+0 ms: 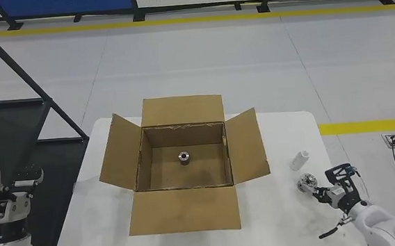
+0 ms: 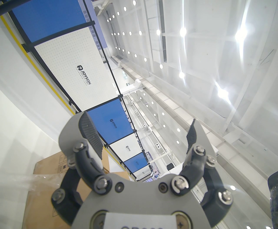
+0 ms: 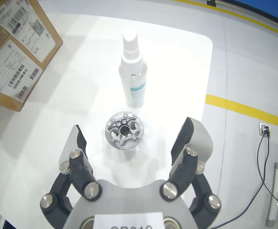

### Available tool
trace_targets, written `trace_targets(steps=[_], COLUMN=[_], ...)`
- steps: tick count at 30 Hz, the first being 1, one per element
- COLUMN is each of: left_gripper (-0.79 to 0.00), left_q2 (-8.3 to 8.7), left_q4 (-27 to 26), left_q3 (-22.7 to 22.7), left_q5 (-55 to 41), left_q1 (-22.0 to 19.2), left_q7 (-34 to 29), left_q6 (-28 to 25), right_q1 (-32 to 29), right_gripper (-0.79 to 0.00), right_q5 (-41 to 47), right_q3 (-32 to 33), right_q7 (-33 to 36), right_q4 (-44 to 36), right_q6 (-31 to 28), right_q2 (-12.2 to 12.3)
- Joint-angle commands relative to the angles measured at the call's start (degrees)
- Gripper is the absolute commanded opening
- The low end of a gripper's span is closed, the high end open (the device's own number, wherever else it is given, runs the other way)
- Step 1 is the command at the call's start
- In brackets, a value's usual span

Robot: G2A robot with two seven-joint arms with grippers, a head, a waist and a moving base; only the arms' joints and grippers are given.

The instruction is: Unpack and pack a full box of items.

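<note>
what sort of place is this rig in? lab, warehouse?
Probably a factory or workshop hall, with the rig fenced off as a test cell: a yellow floor line, blue and white partition panels, and rows of ceiling lights high overhead.

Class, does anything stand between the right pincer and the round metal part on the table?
Nothing visible does. The open right pincer faces the metal part directly; the spray bottle stands upright beyond the part, on its far side.

box [image 1: 183, 209] open | metal part [image 1: 183, 157] inside | bottle [image 1: 299, 159], 2nd part [image 1: 307, 181] on tbl [image 1: 282, 221]
</note>
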Motion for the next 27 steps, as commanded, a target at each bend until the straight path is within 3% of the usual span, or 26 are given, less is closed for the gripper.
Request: trace_targets(steps=[1, 13, 14, 15, 16, 20, 21, 27], left_gripper=[0.000, 0.000, 0.000, 0.000, 0.000, 0.000, 0.000, 0.000], left_q2=[0.00, 0.00, 0.00, 0.00, 0.00, 0.00, 0.00, 0.00], left_q4=[0.0, 0.0, 0.0, 0.0, 0.0, 0.0, 0.0, 0.0], left_q3=[0.0, 0.0, 0.0, 0.0, 0.0, 0.0, 0.0, 0.0], left_q5=[0.0, 0.0, 0.0, 0.0, 0.0, 0.0, 0.0, 0.0], left_q1=[0.0, 0.0, 0.0, 0.0, 0.0, 0.0, 0.0, 0.0], left_q7=[0.0, 0.0, 0.0, 0.0, 0.0, 0.0, 0.0, 0.0], left_q6=[0.0, 0.0, 0.0, 0.0, 0.0, 0.0, 0.0, 0.0], right_q1=[0.8, 3.9, 4.1, 4.2, 4.3, 4.5, 4.5, 4.6], right_gripper=[0.000, 0.000, -0.142, -0.400, -0.437, -0.736, -0.785, -0.785], right_q5=[0.2, 0.4, 0.5, 0.7, 0.7, 1.0, 1.1, 1.4], right_q3=[-0.5, -3.5, -3.6, -3.7, -3.8, -4.3, -4.3, -4.5], right_q7=[0.5, 3.0, 3.1, 3.1, 3.2, 3.4, 3.4, 3.6], right_q4=[1.2, 5.3, 5.5, 5.7, 5.8, 5.9, 5.9, 5.6], right_q6=[-0.4, -1.2, -1.3, -1.3, -1.3, -1.2, -1.2, -0.9], right_q2=[0.2, 1.3, 1.4, 1.5, 1.6, 1.9, 2.0, 2.5])
